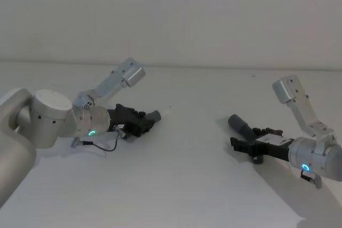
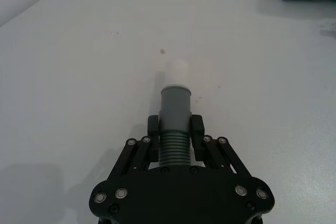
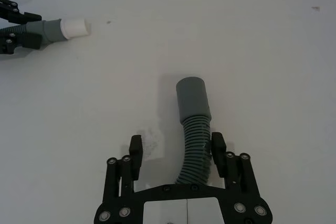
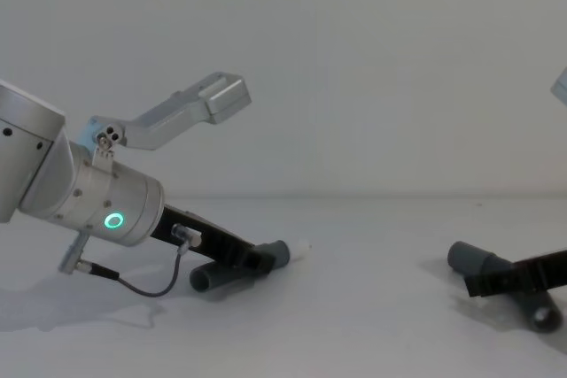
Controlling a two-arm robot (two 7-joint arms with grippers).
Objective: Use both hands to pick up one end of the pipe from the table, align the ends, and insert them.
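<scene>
Pipe stub piece [image 2: 175,103] is being clamped by left hand [image 2: 175,128]; other piece [image 3: 193,100], straddled off-centre by parted right hand [image 3: 177,144], may be knocked askew.

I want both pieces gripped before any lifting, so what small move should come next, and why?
Probably shut the right claw on the plain-cuffed piece: its fingers straddle the ribbed section with a gap on one side, while the left claw clamps the stubbed piece.
</scene>
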